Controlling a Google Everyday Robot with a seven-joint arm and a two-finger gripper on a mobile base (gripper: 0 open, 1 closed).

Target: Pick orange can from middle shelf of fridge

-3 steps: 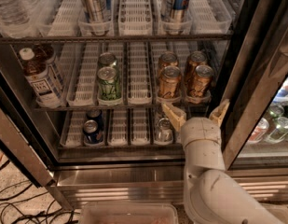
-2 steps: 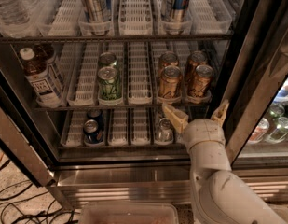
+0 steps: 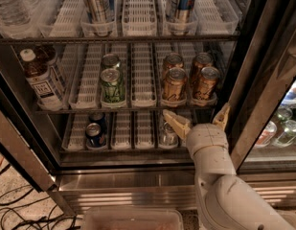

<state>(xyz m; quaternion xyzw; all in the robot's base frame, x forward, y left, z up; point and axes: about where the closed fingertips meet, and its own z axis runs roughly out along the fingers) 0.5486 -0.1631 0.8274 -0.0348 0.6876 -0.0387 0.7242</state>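
Note:
Several copper-orange cans stand in two lanes at the right of the middle shelf (image 3: 142, 101) of the open fridge (image 3: 262, 56). The front ones are the left orange can (image 3: 174, 85) and the right orange can (image 3: 205, 84), with two more behind them (image 3: 172, 61). My gripper (image 3: 199, 120) is open, fingers spread wide, just below the shelf's front lip and under the front right orange can. It touches no can. One finger (image 3: 176, 122) points left, the other finger (image 3: 222, 116) is near the door frame.
Two green cans (image 3: 112, 84) stand left of the orange ones, and bottles (image 3: 42, 78) at far left. Small blue cans (image 3: 94, 133) and a clear item (image 3: 168, 133) sit on the lower shelf. Tall slim cans (image 3: 97, 1) stand above. The door frame (image 3: 253, 99) is close on the right.
My gripper has barely moved and is still below the front orange cans. The cans have not moved.

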